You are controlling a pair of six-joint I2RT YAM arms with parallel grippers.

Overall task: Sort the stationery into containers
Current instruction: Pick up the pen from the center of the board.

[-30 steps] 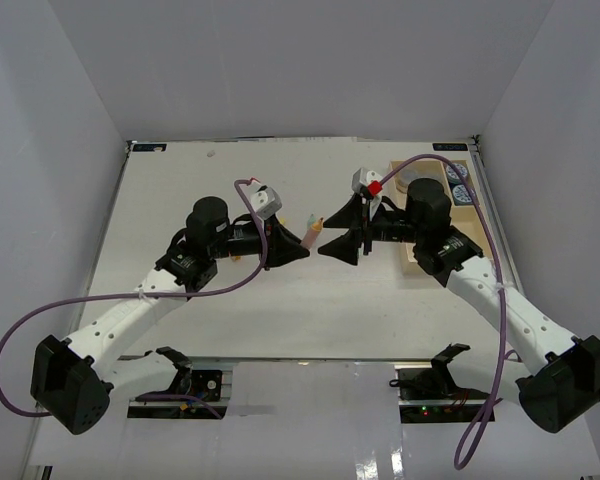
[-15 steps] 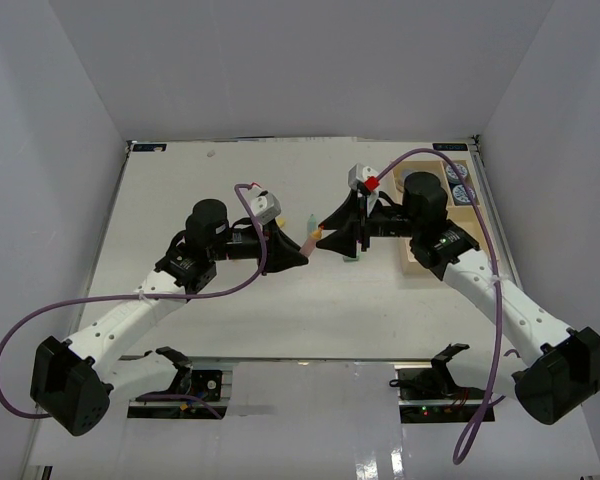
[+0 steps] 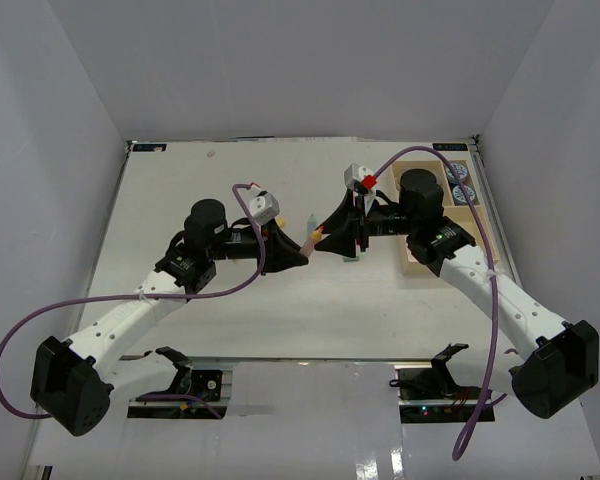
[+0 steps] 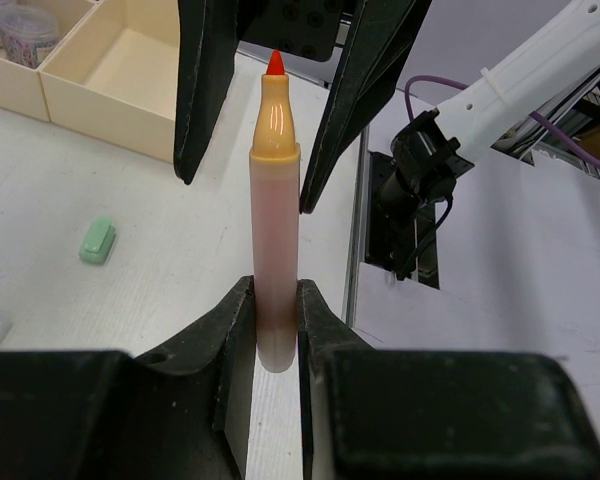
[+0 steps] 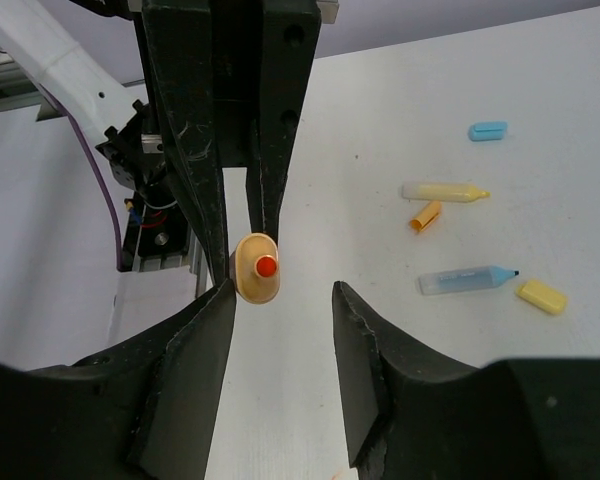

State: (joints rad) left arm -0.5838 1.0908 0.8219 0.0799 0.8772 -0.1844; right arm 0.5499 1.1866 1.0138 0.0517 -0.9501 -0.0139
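Observation:
My left gripper [image 4: 276, 300] is shut on the lower end of an orange marker [image 4: 275, 190] with a red tip, held in the air and pointing toward the right arm. My right gripper [image 5: 280, 300] is open, its fingers on either side of the marker's tip [image 5: 257, 267] without touching it. In the top view the two grippers meet at mid-table, left [image 3: 300, 247] and right [image 3: 327, 242]. The wooden tray [image 4: 110, 75] lies beyond, with clear round tubs [image 3: 461, 183] in its far sections.
On the table below lie a blue block [image 5: 488, 131], a yellow marker [image 5: 445, 192], an orange cap [image 5: 425, 216], a blue marker [image 5: 468, 279] and a yellow block [image 5: 541, 296]. A green block [image 4: 97, 241] lies near the tray.
My right gripper has moved left and closed the gap, so its open fingers now flank the marker's tip. The left gripper still holds the marker, shifted slightly.

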